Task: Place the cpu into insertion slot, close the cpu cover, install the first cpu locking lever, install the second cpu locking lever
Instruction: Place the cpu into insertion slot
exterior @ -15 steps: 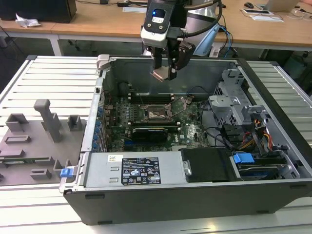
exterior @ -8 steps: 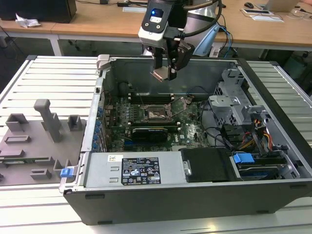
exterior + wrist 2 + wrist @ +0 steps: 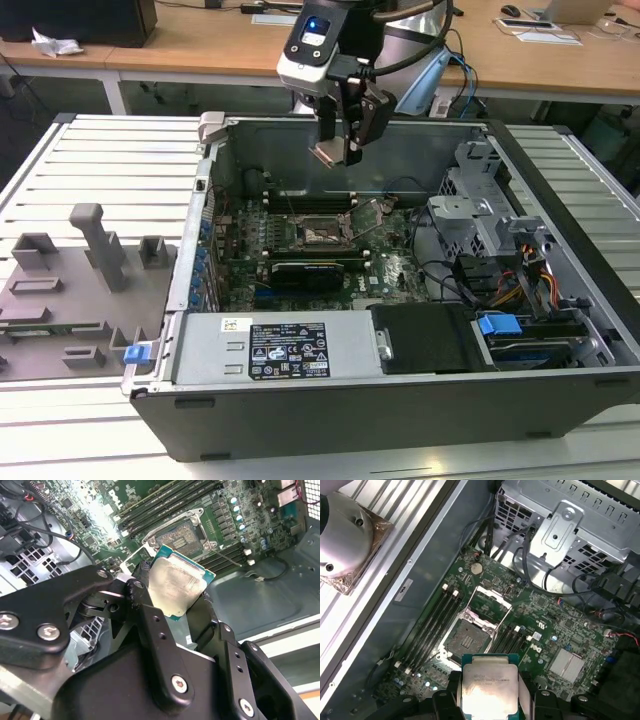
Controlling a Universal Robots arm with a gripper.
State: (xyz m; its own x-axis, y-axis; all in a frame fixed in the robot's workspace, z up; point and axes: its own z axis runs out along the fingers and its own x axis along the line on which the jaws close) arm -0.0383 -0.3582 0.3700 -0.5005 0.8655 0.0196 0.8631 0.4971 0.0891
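Cpu [image 3: 489, 685] clamped by its edges in claw [image 3: 342, 145], closed tight on it; insertion slot [image 3: 466, 636] well below claw, uncovered. Best kept level, squared to slot.

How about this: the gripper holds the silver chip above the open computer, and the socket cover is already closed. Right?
Not closed: the first wrist view shows the cpu cover flipped open, the insertion slot bare. The gripper does hold the cpu above the computer.

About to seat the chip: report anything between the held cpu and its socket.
Nothing visible blocks it. The flat silver-topped cpu hangs above the grey-rimmed square insertion slot, whose dark centre lies bare; the thin silver-framed cpu cover stands swung open beside it.
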